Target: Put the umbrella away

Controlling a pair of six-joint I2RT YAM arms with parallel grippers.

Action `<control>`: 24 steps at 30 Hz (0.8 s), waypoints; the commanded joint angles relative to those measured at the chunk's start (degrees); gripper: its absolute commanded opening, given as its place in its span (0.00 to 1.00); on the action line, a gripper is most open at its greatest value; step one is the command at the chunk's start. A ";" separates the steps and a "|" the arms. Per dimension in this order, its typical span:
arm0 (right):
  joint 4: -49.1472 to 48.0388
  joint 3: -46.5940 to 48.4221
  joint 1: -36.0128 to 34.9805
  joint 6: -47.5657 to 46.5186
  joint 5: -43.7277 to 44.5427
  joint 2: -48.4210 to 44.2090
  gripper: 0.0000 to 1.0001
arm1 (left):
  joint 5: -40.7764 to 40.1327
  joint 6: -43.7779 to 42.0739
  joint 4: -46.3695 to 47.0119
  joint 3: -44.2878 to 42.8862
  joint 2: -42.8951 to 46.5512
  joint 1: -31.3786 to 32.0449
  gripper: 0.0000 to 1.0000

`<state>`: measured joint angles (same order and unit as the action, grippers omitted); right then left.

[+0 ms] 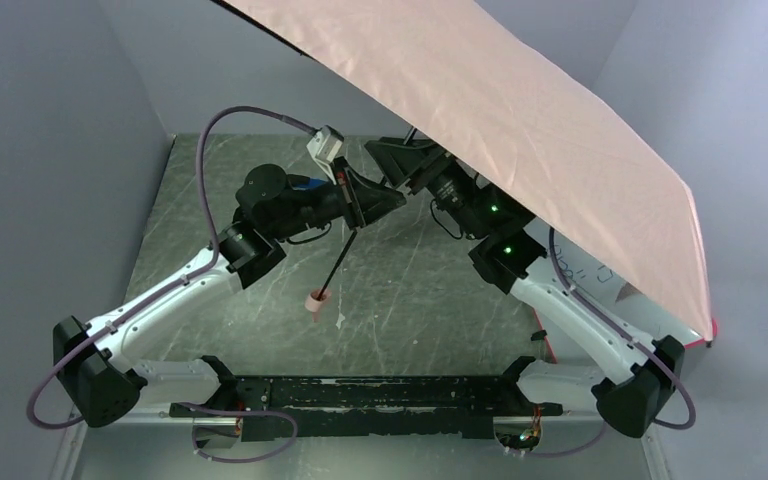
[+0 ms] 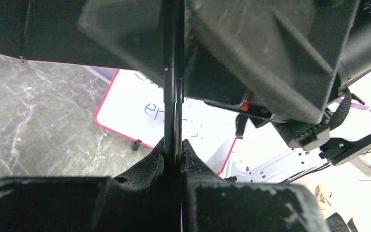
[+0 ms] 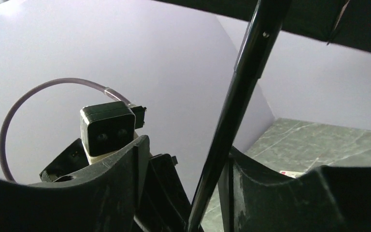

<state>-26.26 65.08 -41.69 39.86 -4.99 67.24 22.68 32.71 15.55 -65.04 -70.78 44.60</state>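
Canopy spread wide, one claw holding

Pink canopy (image 1: 520, 130) fills the upper right of the overhead view, closest to the lens. The umbrella (image 1: 560, 170) is fully open and tilted. Its shaft (image 1: 345, 255) slants down to the handle (image 1: 317, 299), which may be above or on the table (image 1: 410, 300); I cannot tell which. Left claw (image 2: 178, 154) is pinched tight on the shaft. Right claw (image 3: 188, 154) stands partly wide, the shaft passing between its fingers with a gap on one side, so it grips nothing.

Risks, as I judge them:
- The thin, smooth shaft, held in a single pinch, could twist or slide under the broad canopy's pull.
- The canopy's edge could catch the right wall (image 1: 740, 120).
- The handle could jam against the table.

Count: one umbrella, one shaft, one handle, two claws, one white board (image 1: 600, 280).
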 commanded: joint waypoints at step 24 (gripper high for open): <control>13.22 -11.10 1.75 -0.26 20.40 -4.82 0.69 | -24.63 -8.16 -11.49 14.49 12.58 -0.05 0.05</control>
<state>-15.05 56.69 -41.08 37.19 12.32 61.58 2.79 27.11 1.02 -52.90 -60.62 44.36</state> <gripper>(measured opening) 0.667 0.136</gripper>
